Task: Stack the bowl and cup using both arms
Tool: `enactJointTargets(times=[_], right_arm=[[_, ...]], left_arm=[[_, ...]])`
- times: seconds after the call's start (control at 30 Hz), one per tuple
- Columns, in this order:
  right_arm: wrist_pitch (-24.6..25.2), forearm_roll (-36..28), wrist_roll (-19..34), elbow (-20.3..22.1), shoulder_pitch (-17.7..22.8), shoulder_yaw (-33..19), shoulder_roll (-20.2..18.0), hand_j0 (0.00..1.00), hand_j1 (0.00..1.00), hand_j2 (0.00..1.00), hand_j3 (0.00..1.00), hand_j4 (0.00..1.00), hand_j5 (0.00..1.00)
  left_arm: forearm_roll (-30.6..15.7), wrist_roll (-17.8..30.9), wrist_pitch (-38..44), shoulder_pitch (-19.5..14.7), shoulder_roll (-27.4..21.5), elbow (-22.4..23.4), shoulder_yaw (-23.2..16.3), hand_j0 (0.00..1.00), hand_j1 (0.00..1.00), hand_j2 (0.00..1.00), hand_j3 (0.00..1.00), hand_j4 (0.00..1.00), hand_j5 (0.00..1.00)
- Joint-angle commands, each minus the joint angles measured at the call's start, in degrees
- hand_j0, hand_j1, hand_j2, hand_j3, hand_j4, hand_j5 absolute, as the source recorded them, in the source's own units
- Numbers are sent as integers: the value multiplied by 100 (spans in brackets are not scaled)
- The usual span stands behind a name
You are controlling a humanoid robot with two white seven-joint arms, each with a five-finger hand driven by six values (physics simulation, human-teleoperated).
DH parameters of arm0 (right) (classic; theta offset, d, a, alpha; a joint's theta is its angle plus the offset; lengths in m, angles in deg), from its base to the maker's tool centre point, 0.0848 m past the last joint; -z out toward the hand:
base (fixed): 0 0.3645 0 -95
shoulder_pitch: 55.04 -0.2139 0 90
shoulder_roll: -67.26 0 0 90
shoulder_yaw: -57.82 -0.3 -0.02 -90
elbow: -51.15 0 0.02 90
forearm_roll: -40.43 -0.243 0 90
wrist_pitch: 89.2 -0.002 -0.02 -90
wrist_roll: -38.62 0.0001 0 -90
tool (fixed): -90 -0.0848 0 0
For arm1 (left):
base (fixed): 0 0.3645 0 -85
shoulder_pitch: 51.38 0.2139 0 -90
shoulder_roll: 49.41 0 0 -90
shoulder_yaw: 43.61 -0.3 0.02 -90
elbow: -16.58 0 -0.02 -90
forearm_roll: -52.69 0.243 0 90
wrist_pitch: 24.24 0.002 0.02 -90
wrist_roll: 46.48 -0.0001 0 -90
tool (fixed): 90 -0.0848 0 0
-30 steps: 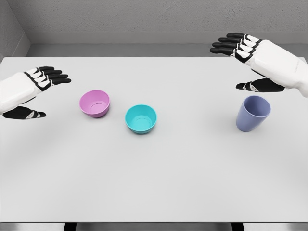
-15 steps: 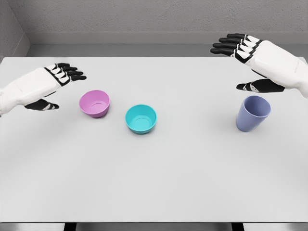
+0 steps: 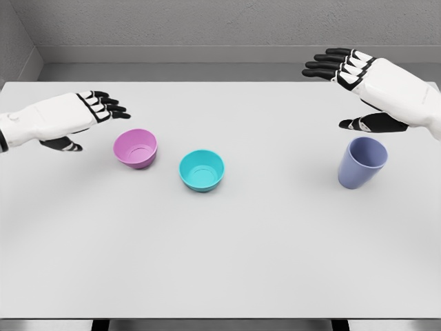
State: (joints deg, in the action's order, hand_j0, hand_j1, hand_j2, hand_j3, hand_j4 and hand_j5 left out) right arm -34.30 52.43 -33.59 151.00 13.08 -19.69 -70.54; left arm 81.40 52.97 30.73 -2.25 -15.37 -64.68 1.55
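Observation:
A pink bowl (image 3: 136, 147) stands upright on the white table (image 3: 227, 248), left of centre. A teal bowl (image 3: 202, 169) sits just to its right and nearer to me. Far right stands a periwinkle cup (image 3: 362, 162), upright. My left hand (image 3: 88, 123) hovers open just left of and slightly behind the pink bowl, fingers stretched toward it, holding nothing. My right hand (image 3: 344, 93) hangs open above and behind the cup, its thumb (image 3: 365, 124) just over the cup's rim, apart from it.
A grey wall and ledge (image 3: 207, 58) run behind the table's far edge. The table's front edge (image 3: 220, 318) lies at the bottom of the view.
My left hand has moved right and farther back, closing in on the pink bowl. The right hand, both bowls and the cup have stayed put.

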Motion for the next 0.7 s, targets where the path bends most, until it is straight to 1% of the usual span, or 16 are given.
enactJointTargets(times=[0.0, 0.03, 0.1, 0.13, 0.17, 0.23, 0.3, 0.43, 0.47, 0.5, 0.53, 0.6, 0.67], right_arm=[[10, -40, -4, 8, 0, -1, -2, 100, 100, 100, 100, 100, 100], [10, -40, -4, 0, 0, -1, -2, 100, 100, 100, 100, 100, 100], [10, -40, -4, 8, 0, -1, -2, 100, 100, 100, 100, 100, 100], [10, -40, -4, 8, 0, -1, -2, 100, 100, 100, 100, 100, 100], [10, -40, -4, 0, 0, -1, -10, 100, 100, 100, 100, 100, 100], [10, -40, -4, 0, 0, -10, -2, 100, 100, 100, 100, 100, 100], [10, -40, -4, 0, 0, -1, -2, 100, 100, 100, 100, 100, 100], [10, -40, -4, 0, 0, -1, -2, 100, 100, 100, 100, 100, 100], [10, -40, -4, 0, 0, -1, -2, 100, 100, 100, 100, 100, 100], [10, -40, -4, 0, 0, -1, -2, 100, 100, 100, 100, 100, 100], [10, -40, -4, 0, 0, -1, -2, 100, 100, 100, 100, 100, 100], [10, -40, -4, -9, 0, -1, -2, 100, 100, 100, 100, 100, 100], [10, -40, -4, -9, 0, -1, -2, 100, 100, 100, 100, 100, 100]], left_arm=[[-41, 4, 3, -26, -55, 128, -402, 100, 100, 100, 100, 100, 100], [-76, -5, 3, -150, -55, 233, -517, 100, 100, 100, 100, 100, 100], [-120, -5, 3, -229, -55, 286, -552, 100, 100, 100, 100, 100, 100], [-269, 4, 3, -238, -55, 286, -578, 100, 100, 100, 100, 100, 100], [-296, 21, 3, -316, -55, 321, -666, 100, 100, 100, 100, 100, 100], [-296, 127, 3, -712, 15, 471, -1149, 100, 100, 100, 100, 100, 100], [-296, 144, 3, -783, 138, 664, -1220, 100, 100, 100, 100, 100, 100], [-349, 162, 3, -888, 147, 682, -1361, 100, 100, 100, 100, 100, 100], [-349, 162, 3, -949, 147, 717, -1431, 100, 100, 100, 100, 100, 100], [-349, 162, 3, -1125, 156, 752, -1624, 100, 100, 100, 100, 100, 100], [-349, 162, 3, -1196, 156, 752, -1712, 100, 100, 100, 100, 100, 100], [-358, 162, 3, -1292, 235, 779, -1765, 100, 100, 100, 100, 100, 100], [-507, 180, 3, -1345, 367, 884, -1774, 100, 100, 100, 100, 100, 100]])
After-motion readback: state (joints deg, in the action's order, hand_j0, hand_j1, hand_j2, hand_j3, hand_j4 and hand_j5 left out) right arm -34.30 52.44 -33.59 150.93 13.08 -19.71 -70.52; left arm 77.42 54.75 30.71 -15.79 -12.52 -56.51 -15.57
